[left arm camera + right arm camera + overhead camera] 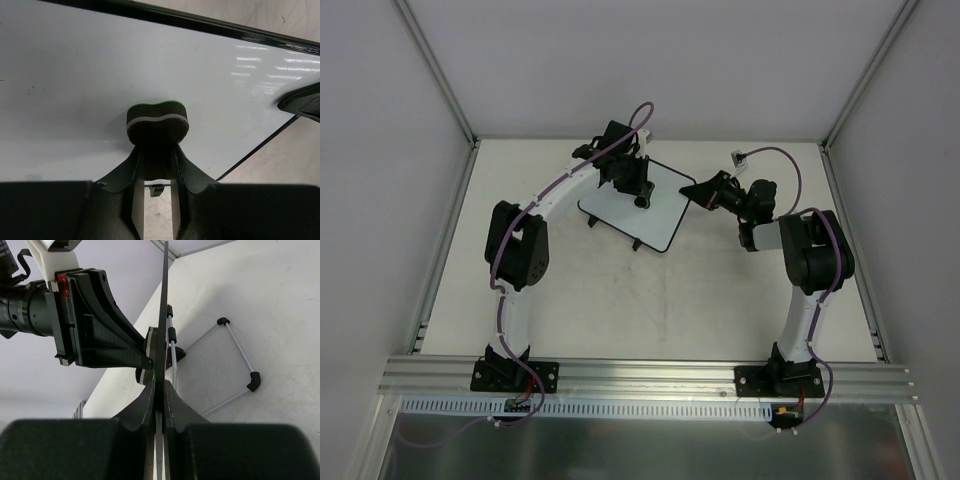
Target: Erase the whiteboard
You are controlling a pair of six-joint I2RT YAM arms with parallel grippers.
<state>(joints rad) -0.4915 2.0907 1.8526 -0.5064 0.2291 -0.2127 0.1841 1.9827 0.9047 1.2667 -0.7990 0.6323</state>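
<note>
I see the small, rectangular, black-framed white whiteboard (658, 225) propped on its black-capped wire feet (254, 381), toward 12 o'clock on the pale counter (620, 310). My left tool (157, 152) reaches in from 11 o'clock and is clamped on a small dark felt eraser (157, 122) with a white band and green back, pressed against the board's face. My right tool (161, 390) is pinched tight on the board's edge at its 3 o'clock corner.

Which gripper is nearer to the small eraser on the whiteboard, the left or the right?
Left. The left gripper holds the eraser against the whiteboard; the right gripper clamps the board's edge, apart from the eraser.
</note>
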